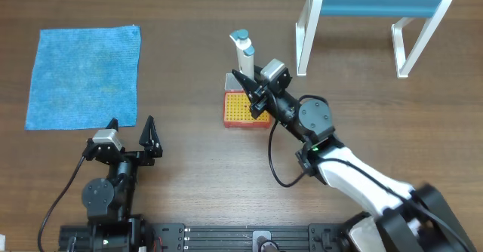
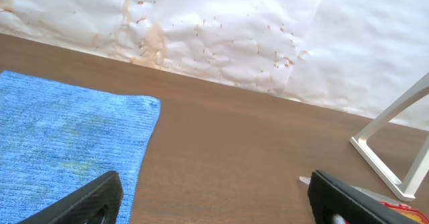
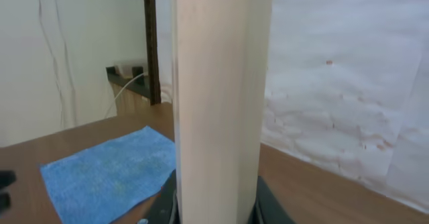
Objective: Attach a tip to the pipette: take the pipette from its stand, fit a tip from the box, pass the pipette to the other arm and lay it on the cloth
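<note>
The white pipette (image 1: 244,50) with a blue top stands upright over the red and yellow tip box (image 1: 240,110), and my right gripper (image 1: 251,93) is shut on its body. In the right wrist view the pipette's white barrel (image 3: 221,96) rises between the fingers, hiding its lower end and the box. The blue cloth (image 1: 84,77) lies flat at the far left. My left gripper (image 1: 130,135) stands open near the front left, just short of the cloth's front edge (image 2: 67,143), with nothing between its fingers (image 2: 80,200).
The pipette stand (image 1: 377,18), white legs with a blue top bar, stands at the back right; one leg (image 2: 392,143) appears in the left wrist view. Bare wooden table lies between the cloth and the tip box. A black cable (image 1: 275,161) hangs beside the right arm.
</note>
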